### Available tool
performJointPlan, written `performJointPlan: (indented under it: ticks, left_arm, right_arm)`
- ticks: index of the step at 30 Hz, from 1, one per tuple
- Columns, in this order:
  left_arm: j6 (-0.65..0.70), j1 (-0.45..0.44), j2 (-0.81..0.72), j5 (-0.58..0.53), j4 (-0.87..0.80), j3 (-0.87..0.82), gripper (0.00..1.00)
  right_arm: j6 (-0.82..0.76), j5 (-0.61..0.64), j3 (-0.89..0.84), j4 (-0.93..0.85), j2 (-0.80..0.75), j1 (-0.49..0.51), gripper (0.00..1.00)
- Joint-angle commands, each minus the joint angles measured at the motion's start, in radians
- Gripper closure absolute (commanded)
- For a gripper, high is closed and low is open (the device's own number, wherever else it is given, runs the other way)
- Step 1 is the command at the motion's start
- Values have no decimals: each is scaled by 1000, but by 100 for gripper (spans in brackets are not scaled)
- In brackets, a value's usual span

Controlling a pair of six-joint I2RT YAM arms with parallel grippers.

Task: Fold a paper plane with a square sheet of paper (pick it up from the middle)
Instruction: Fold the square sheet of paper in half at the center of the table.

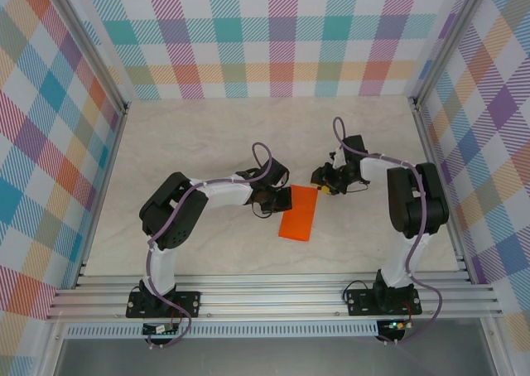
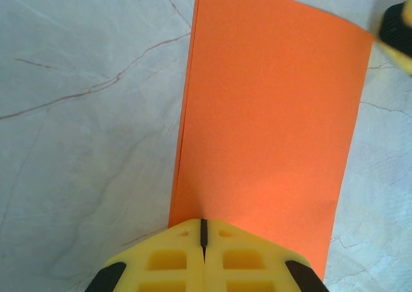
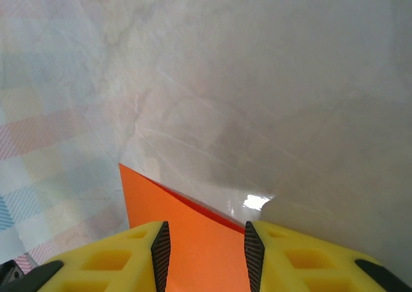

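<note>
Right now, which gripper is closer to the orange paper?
Left, narrowly. The left gripper has its closed tips right on an edge of the square sheet of paper, which is folded into a strip. The right gripper, jaws apart, straddles one corner, apparently just above it.

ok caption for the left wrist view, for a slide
Shut left gripper at the near edge of the folded orange sheet, which lies flat on the pale table.

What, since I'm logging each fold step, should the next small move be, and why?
Probably close the right gripper on the orange sheet: its folded corner shows between the parted jaws, while the left gripper sits shut at the opposite edge.
</note>
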Motion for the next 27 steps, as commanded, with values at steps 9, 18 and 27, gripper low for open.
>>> performJointPlan:
  ticks: [9,18,27]
  left_arm:
    - [8,-20,23,-9,-101,-39,100]
    - [3,-21,31,-3,-93,-36,100]
    - [3,-21,29,-6,-97,-36,100]
  right_arm:
    - [24,-193,-100,58,-112,-4,59]
    - [-7,-141,-161,23,-70,7,58]
    - [6,-197,-159,39,-110,8,57]
